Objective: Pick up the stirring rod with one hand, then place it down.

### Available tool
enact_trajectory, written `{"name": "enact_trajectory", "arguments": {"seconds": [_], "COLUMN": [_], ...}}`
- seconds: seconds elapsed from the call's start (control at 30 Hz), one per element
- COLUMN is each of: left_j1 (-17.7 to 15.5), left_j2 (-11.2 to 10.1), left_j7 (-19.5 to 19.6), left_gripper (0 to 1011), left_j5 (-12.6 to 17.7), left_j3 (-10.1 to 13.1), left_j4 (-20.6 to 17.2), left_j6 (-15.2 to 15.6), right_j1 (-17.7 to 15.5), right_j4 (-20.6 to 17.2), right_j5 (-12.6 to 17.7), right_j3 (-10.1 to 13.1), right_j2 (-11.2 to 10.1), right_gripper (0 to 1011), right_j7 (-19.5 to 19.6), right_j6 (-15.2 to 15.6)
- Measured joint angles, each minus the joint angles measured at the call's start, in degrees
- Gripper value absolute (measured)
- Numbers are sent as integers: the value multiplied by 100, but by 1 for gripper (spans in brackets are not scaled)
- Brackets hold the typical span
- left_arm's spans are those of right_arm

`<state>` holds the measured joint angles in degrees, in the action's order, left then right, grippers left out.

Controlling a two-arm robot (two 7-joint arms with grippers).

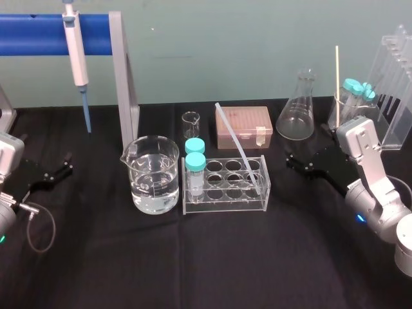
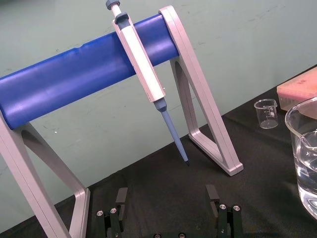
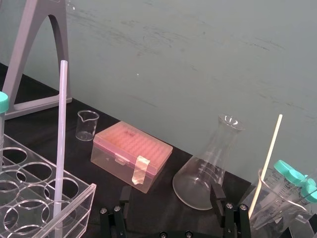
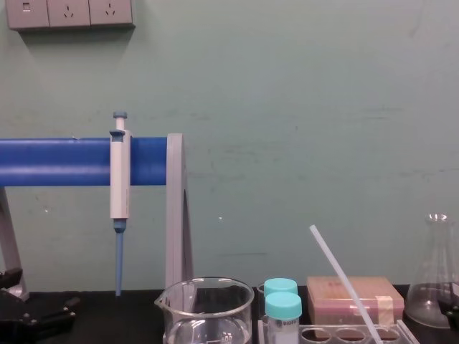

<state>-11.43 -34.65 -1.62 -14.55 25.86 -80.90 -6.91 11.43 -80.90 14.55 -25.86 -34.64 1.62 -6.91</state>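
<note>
Leaning stirring rod (image 1: 239, 149) in rack (image 1: 225, 207), right hand (image 1: 299, 165) near, left hand (image 1: 63, 167) parked

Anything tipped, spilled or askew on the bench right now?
Only the stirring rod: it leans at a slant out of a hole in the tube rack. No spill shows. The left gripper and right gripper sit open, apart from it.

A black-covered surface (image 1: 206, 264) carries the labware. A clear tube rack (image 1: 225, 205) sits near its middle. From the rack, a large beaker (image 1: 153, 175) partly filled with clear liquid stands just beside it at 9 o'clock. A small empty beaker (image 1: 191, 124) is at 11, a pink lidded box (image 1: 243, 127) at 12, and a conical flask (image 1: 297, 116) at 1. A beaker of capped tubes (image 1: 340, 119) and a clear acrylic stand (image 1: 394, 77) are at 2. The grey stand leg (image 1: 125, 84) is at 10.
</note>
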Motion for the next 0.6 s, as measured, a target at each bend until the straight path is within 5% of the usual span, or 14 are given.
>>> {"name": "enact_trajectory", "arguments": {"seconds": [0.6], "left_j1": [0], "left_j2": [0], "left_j7": [0], "left_gripper": [1000], "left_j5": [0], "left_j3": [0], "left_j4": [0], "left_j6": [0], "right_j1": [0], "right_j4": [0], "right_j5": [0], "right_j3": [0], "right_j2": [0], "right_gripper": [1003], "right_j7": [0], "right_j6": [0]}}
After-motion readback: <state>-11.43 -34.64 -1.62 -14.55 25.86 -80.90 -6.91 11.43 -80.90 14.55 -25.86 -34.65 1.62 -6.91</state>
